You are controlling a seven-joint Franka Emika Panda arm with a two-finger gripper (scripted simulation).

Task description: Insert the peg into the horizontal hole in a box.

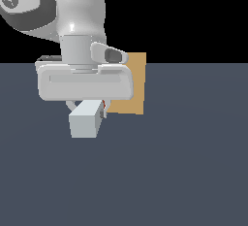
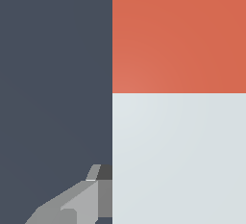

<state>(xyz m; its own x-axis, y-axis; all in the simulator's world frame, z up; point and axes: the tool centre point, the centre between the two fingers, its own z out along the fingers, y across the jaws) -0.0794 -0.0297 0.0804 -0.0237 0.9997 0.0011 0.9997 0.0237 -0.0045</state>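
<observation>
Peg (image 1: 85,120): pale end nearest, red part far, clamped in gripper (image 1: 88,107) | gripper: fingers closed on peg | box (image 1: 131,87): tan, just behind, exterior view's right | hole: hidden | floor (image 1: 184,171): slate grey.

- A flat slate-blue floor (image 1: 184,171) fills the lower part of the exterior view, plain and unmarked.
- Above its straight far edge the backdrop (image 1: 193,16) is solid black.
- Light is even.
</observation>
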